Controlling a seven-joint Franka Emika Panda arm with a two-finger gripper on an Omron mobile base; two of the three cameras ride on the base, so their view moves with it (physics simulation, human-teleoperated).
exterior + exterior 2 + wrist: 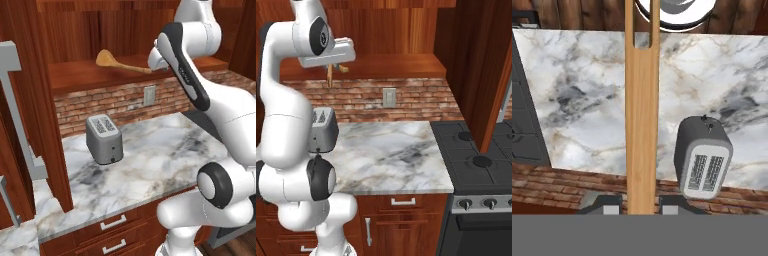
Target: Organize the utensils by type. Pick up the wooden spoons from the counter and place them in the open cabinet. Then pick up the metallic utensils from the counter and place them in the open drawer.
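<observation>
Toaster (104, 138) blocks counter (150, 160) left; centre, right free.

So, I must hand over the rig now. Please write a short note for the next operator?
Pincer: shut on another wooden utensil, a slotted one.
Spoon: level at the cabinet shelf, bowl pointing away from the arm; whether it touches the shelf cannot be told.
Counter: carries the toaster; no utensils seen on this stretch.
Done: spoon lifted up to the cabinet.
Left: release the slotted utensil on the shelf, then find the other utensils and sort them.

Arm high, tool (641, 204) (clamped) level
</observation>
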